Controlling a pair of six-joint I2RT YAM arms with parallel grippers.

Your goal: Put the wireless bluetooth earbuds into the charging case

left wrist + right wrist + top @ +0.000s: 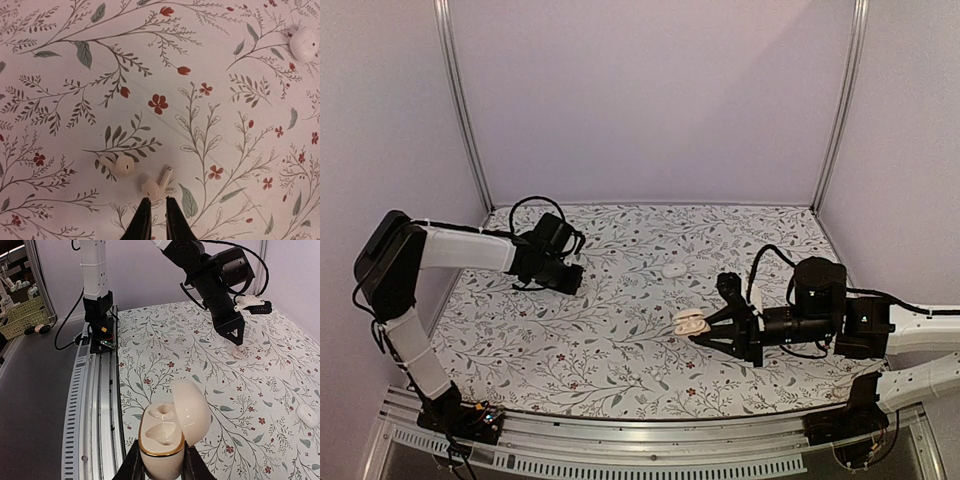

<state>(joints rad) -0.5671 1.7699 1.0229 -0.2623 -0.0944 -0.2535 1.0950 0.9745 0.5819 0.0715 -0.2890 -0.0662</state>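
Observation:
Two white stemmed earbuds lie on the floral cloth in the left wrist view, one [123, 165] to the left and one [152, 188] right at my left fingertips. My left gripper [158, 200] points down just short of that earbud, jaws a narrow gap apart and empty; it also shows in the top view [572, 283]. My right gripper [161, 462] is shut on the charging case [161, 437], held upright above the table with its lid swung open and both sockets empty. The case also shows in the top view [690, 322].
A separate white oval piece [673, 270] lies mid-table between the arms; it also shows in the left wrist view [304, 44] and the right wrist view [306, 415]. A metal rail [95, 405] runs along the near table edge. Walls enclose the back and sides.

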